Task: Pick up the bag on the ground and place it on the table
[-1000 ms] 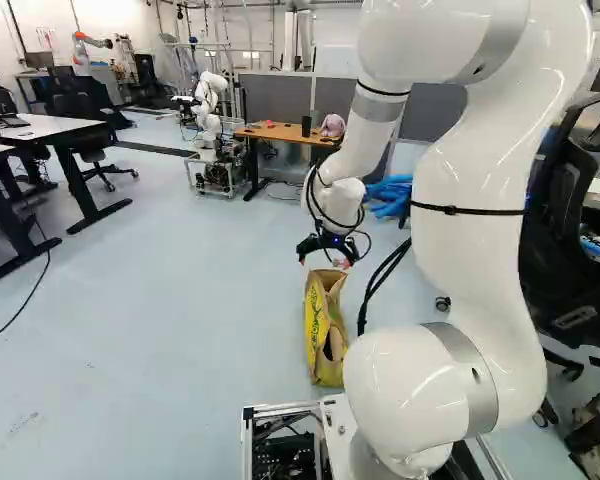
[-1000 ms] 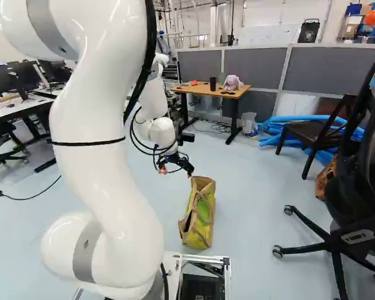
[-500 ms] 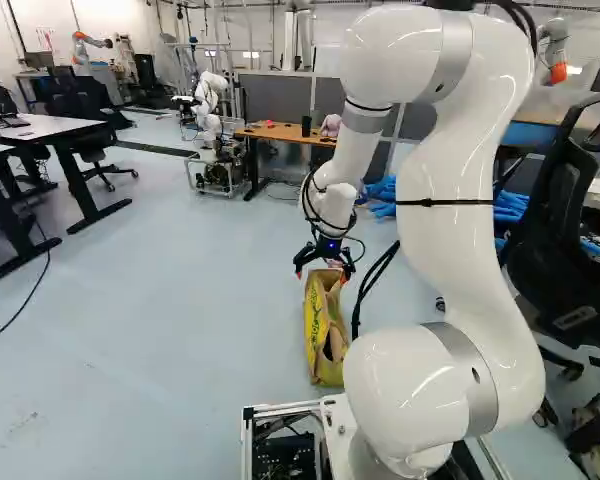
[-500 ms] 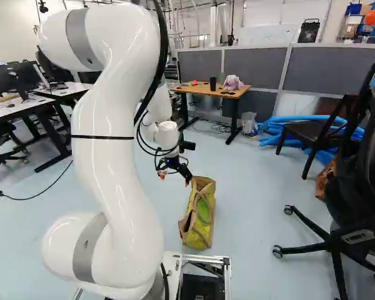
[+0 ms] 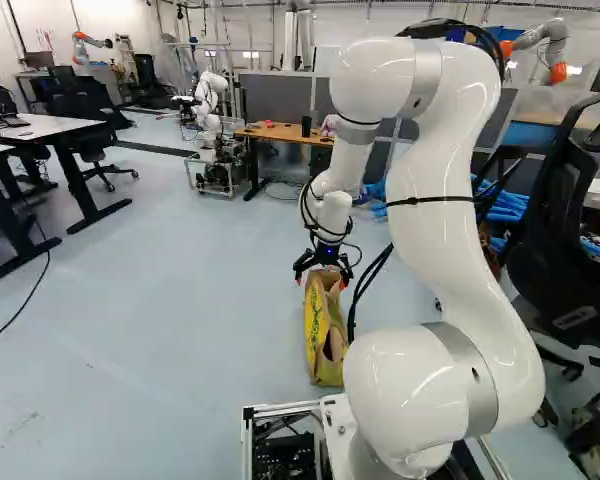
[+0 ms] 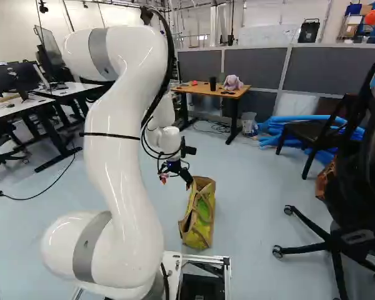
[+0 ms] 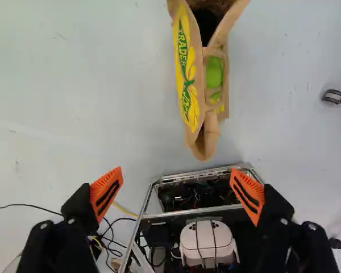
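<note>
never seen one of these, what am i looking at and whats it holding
The big white thing is a robot arm on a moving base. The two base views come from cameras behind it, left and right; the wrist view looks along its black gripper. That gripper is open, its orange-padded fingers apart, holding nothing. The tan and yellow shopping bag is on the floor. Beyond it, a wooden-topped table carries a black cup.

Glossy white arm (image 5: 435, 245), grey bands (image 5: 480, 368), black cables (image 6: 170, 55), orange-padded black hand (image 5: 322, 278)
</note>
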`<state>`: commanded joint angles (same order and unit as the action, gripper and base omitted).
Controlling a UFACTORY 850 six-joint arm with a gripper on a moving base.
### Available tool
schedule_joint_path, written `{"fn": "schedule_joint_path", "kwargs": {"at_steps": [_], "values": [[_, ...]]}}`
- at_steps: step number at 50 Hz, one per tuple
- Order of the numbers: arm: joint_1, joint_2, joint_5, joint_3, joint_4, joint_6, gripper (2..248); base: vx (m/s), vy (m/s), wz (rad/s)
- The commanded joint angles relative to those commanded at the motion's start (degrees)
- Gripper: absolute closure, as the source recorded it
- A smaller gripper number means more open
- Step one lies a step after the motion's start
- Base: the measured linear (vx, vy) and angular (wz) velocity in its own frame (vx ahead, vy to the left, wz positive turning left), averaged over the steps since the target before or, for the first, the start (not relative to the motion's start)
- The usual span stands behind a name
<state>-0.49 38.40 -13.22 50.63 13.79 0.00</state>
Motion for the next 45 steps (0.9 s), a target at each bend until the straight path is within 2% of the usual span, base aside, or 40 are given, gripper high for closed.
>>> {"fn": "schedule_joint_path", "kwargs": {"at_steps": [45], "values": [[-3.0,12.6,0.0,10.5,0.0,0.0,3,0.000,0.000,0.000]]}}
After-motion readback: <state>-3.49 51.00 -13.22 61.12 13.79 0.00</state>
